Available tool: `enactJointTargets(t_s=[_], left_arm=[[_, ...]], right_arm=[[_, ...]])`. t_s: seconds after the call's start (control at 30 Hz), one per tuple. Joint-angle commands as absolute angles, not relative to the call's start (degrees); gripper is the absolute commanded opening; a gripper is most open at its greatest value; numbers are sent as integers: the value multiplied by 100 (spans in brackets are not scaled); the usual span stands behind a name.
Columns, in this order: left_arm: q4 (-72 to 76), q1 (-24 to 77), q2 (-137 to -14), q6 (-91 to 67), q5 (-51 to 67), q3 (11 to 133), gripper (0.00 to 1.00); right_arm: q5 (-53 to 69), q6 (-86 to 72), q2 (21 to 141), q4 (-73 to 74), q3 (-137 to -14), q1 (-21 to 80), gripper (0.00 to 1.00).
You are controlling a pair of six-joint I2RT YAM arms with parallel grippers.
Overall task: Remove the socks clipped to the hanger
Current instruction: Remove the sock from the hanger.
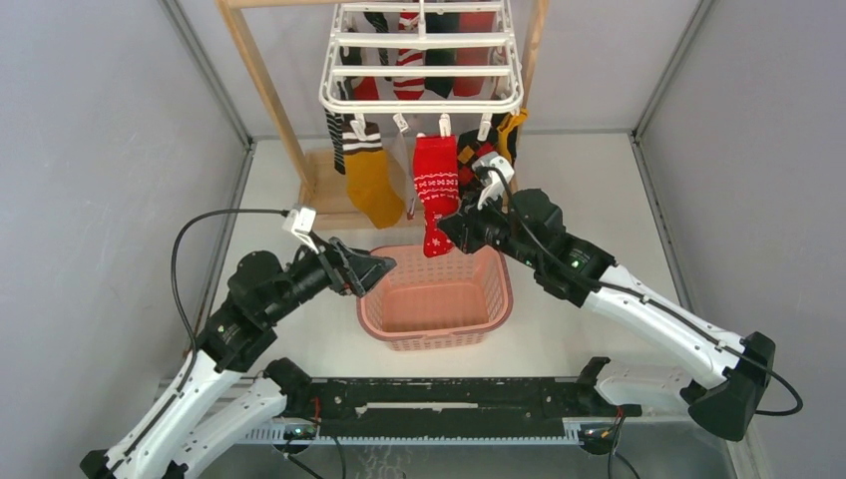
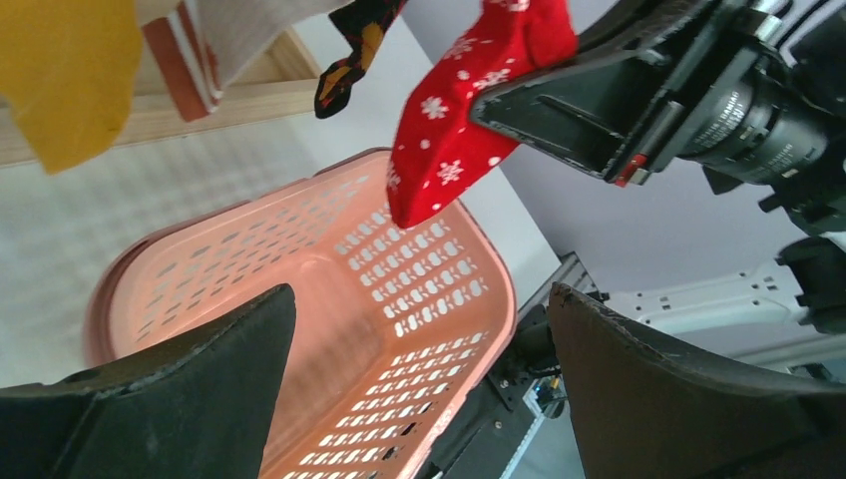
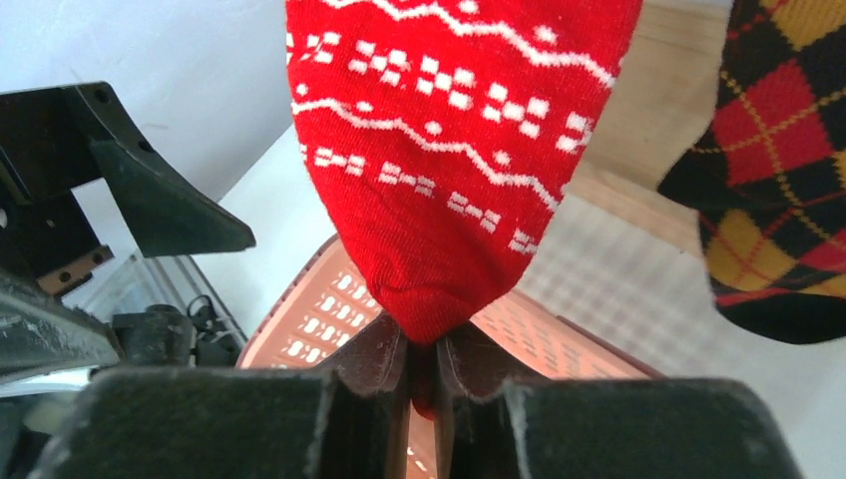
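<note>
- Top view: red sock (image 1: 435,185) hangs clipped under the hanger (image 1: 423,104), upper centre, above the basket (image 1: 439,337); right claw (image 1: 449,224) grips its side.
- Left wrist view: left claw (image 2: 419,289) gapes wide, empty.
- Right wrist view: right claw pinches the sock's side above the toe; pull steadily down, keeping the pinch deep.

red sock (image 1: 435,190): red, white snowflakes, dots and zigzag bands | mustard sock (image 1: 371,188): mustard yellow, brown and white striped cuff | argyle sock (image 3: 778,170): black, red and yellow diamonds | striped sock (image 1: 409,62): red and white bands | hanger (image 1: 419,72): white | basket (image 1: 439,337): salmon pink | stand (image 1: 261,90): pale wood | tabletop (image 1: 599,200): off-white | right hand (image 3: 422,361): black | left hand (image 2: 421,294): black
</note>
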State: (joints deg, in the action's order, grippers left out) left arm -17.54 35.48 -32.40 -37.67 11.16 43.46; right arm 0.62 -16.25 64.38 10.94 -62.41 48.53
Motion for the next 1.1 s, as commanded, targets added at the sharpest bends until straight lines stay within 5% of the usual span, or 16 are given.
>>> enactJointTargets(t_s=[0.0,0.6,1.07], left_arm=[[-1131,3922,-3423,-3874,1011,4434,100],[-235,4750,-4608,-3155,-277,4579,97],[411,4751,-4983,-3109,-64,4642,27]], right_arm=[[166,-2355,6455,1333,-6726,4948,16],[734,-3323,6860,1345,-7137,5071,16],[870,-3378,6979,1305,-7137,5072,17]])
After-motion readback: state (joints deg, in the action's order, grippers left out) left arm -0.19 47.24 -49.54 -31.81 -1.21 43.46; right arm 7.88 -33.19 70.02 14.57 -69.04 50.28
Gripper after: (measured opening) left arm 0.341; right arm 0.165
